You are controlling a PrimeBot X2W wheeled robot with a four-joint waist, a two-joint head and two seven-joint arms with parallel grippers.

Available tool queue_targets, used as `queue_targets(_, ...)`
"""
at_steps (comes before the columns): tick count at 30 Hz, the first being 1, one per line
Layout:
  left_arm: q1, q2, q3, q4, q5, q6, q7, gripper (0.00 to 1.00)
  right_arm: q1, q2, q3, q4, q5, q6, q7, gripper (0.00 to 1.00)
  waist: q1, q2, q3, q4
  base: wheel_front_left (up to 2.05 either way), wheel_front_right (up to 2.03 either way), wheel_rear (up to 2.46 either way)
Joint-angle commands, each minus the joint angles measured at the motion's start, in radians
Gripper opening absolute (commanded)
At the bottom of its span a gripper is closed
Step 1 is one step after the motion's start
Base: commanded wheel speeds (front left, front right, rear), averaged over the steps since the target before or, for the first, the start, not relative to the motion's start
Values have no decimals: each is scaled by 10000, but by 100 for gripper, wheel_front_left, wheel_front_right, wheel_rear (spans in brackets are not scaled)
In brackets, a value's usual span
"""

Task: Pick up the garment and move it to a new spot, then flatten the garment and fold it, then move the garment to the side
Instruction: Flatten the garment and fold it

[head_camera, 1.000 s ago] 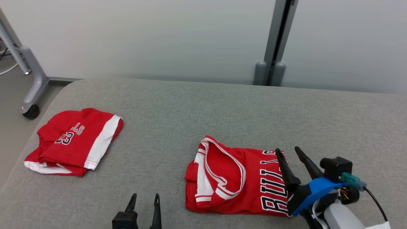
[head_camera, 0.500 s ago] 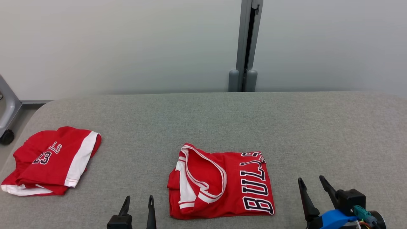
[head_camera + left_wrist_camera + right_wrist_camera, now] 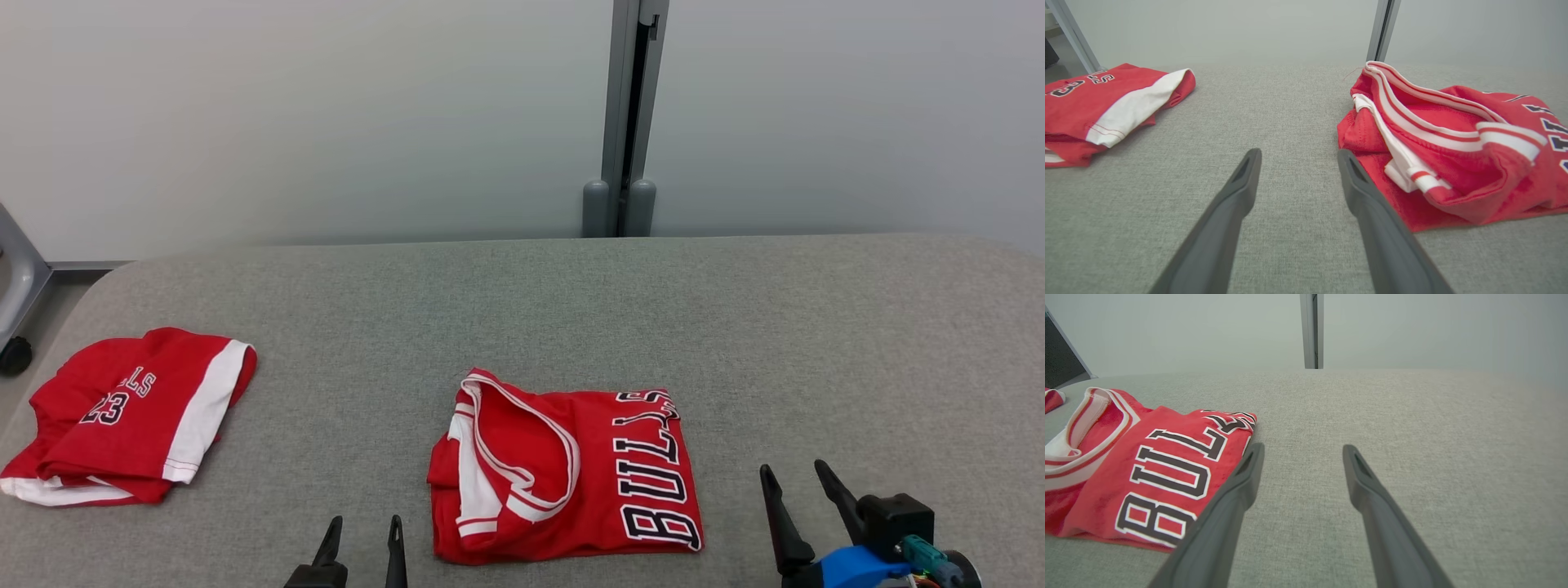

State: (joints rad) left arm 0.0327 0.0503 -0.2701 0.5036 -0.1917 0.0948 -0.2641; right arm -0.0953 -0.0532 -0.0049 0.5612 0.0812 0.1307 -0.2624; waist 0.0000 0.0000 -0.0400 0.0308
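Two hands: both are hovering at the bottom edge of the head view, the left hand just left of the red jersey and the right hand off to its lower right. Each is showing its fingers spread wide and is carrying nothing.
Garment place: the jersey is lying folded in the lower middle of the frame on the grey worktop, between the two hands and touching neither.
Step in hand: the fold is looking finished, so the carry to the side is probably what is coming up.
Doing it well: each hand should be sliding in low from its own side and pinching through every layer at once. The lift should be level, so the packet is not sagging open. The striped trim is puffing up loosely at the left edge, so the left hand's grip needs to be taking it in.
Pointing: the neck opening is facing frame left. The lettering is running from near to far along the right part, with the letter tops turning leftward.
Long axis: the packet is looking close to square and slightly longer left to right, though the slant of the view is making this uncertain.
Further back: a second folded garment is lying at the left edge, well apart, and a grey post is rising against the pale wall.
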Motion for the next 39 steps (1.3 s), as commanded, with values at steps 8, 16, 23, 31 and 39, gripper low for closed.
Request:
queue_targets(8,-117,2,-79,107,49,-77,-1,100,-329,22,2628,-338,1493,0,-29,100,0,0,77,276,0,0,0)
queue_targets(16,-186,5,-279,286,-90,-102,-1,100,-1299,-116,5922,200,2968,-1,-29,100,0,0,229,940,0,0,0)
queue_targets(23,-77,3,-392,332,-154,-86,-1,100,-2040,-431,7132,1095,3567,0,-18,100,0,0,298,1546,0,0,0)
queue_targets(31,0,3,-437,310,-181,-83,-1,100,-2524,-443,7813,2020,3640,0,155,35,0,0,364,1737,0,0,0)
queue_targets(39,-252,3,-621,285,-226,-108,-1,100,-3029,-335,8250,1944,3962,0,30,0,0,0,413,1913,0,0,0)
